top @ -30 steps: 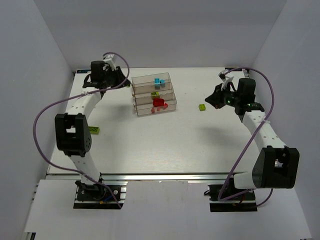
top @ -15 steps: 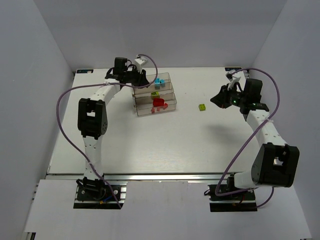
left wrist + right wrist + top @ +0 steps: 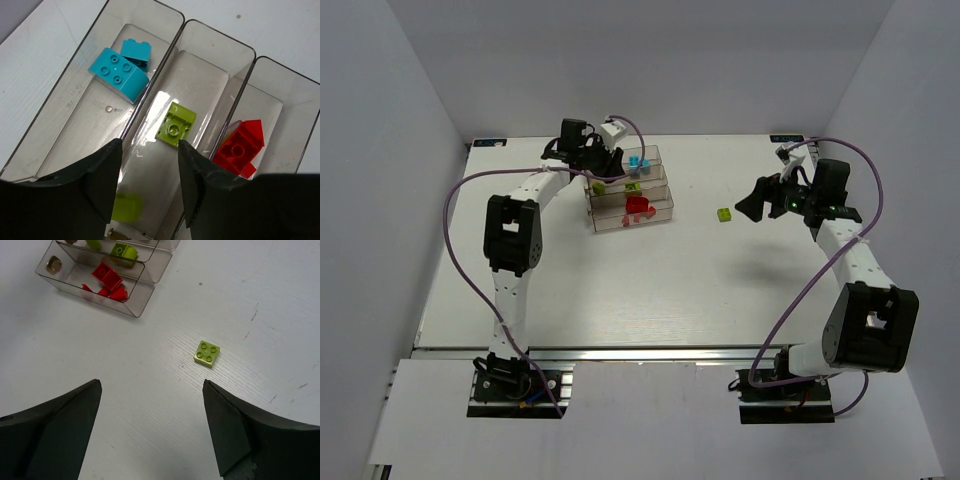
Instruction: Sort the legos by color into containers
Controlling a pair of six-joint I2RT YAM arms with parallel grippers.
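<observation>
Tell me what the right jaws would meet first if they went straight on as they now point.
Probably the clear bins, well past the green brick; nothing else lies in that line, though depth is unclear.

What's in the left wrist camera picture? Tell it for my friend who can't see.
The open left gripper hangs over three clear bins: two blue bricks in the left bin, a green brick in the middle, red bricks in the right. A blurry green piece shows low between the dark fingers.
</observation>
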